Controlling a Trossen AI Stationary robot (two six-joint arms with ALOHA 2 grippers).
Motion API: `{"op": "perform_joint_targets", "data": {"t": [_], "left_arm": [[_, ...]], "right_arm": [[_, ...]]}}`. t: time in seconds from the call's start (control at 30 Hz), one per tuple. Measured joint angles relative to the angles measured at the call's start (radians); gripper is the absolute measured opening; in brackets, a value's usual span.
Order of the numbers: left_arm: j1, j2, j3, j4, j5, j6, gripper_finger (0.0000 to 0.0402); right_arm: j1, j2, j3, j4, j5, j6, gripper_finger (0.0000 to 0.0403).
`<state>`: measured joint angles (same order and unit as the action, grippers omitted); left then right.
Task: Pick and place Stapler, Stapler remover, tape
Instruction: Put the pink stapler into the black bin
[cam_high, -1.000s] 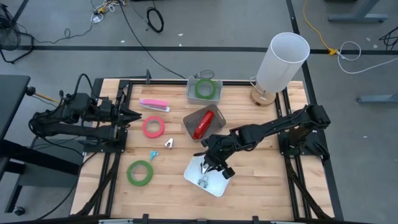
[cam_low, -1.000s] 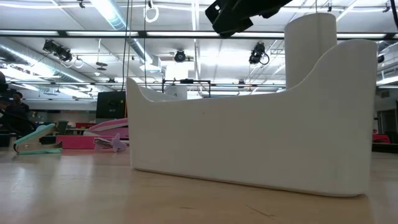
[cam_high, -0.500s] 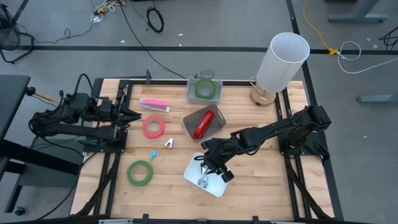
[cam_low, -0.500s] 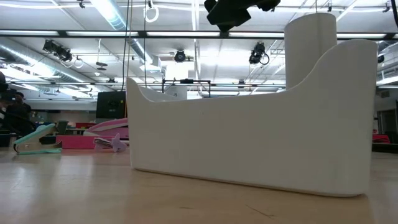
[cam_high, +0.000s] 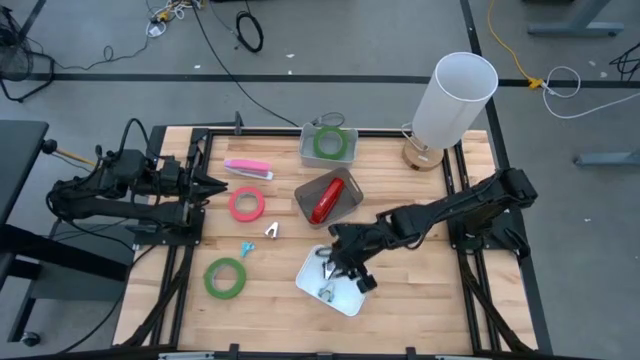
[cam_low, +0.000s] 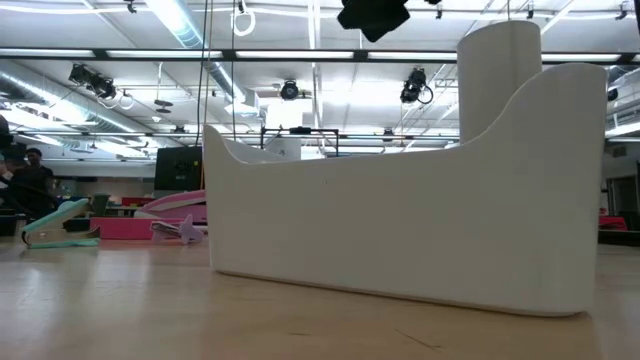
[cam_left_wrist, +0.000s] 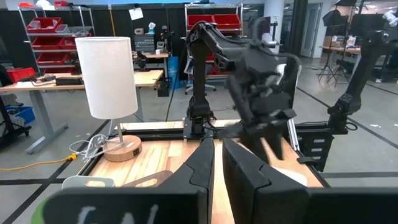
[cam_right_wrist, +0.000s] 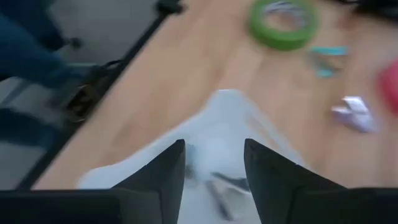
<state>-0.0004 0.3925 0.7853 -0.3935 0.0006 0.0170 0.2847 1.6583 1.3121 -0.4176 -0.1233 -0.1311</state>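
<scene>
Hovering right over the white tray, the right claw has its fingers spread and nothing between them. My guess is it just dropped off the small metal staple remover lying inside that tray, so the open pose makes sense.

Just beyond the tray, the red stapler sits in the grey bin, already sorted by the look of it. Past that, one green tape roll is in the far clear bin.

Off to the tray's side, loose on the wooden surface: another green tape roll, the pink-red roll, a teal remover and a pink stapler, probably still waiting.

The left claw is parked well away from the tray, pinched shut and empty.
</scene>
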Motion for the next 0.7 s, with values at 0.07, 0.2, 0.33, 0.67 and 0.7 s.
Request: {"op": "perform_joint_targets", "data": {"t": [0.07, 0.2, 0.33, 0.67, 0.7], "left_arm": [[0.000, 0.000, 0.000, 0.000, 0.000, 0.000, 0.0034], [0.000, 0.000, 0.000, 0.000, 0.000, 0.000, 0.0034], [0.000, 0.000, 0.000, 0.000, 0.000, 0.000, 0.0034], [0.000, 0.000, 0.000, 0.000, 0.000, 0.000, 0.0034], [0.000, 0.000, 0.000, 0.000, 0.000, 0.000, 0.0034]], "right_arm": [[-0.018, -0.022, 0.000, -0.001, 0.027, -0.010, 0.0166], [-0.054, -0.078, 0.000, 0.002, 0.070, -0.039, 0.0166], [-0.110, -0.141, 0.000, 0.011, 0.090, -0.034, 0.0166], [-0.209, -0.296, -0.182, 0.335, 0.093, -0.034, 0.0166], [-0.212, -0.314, -0.218, 0.387, 0.093, -0.034, 0.0166]]}}
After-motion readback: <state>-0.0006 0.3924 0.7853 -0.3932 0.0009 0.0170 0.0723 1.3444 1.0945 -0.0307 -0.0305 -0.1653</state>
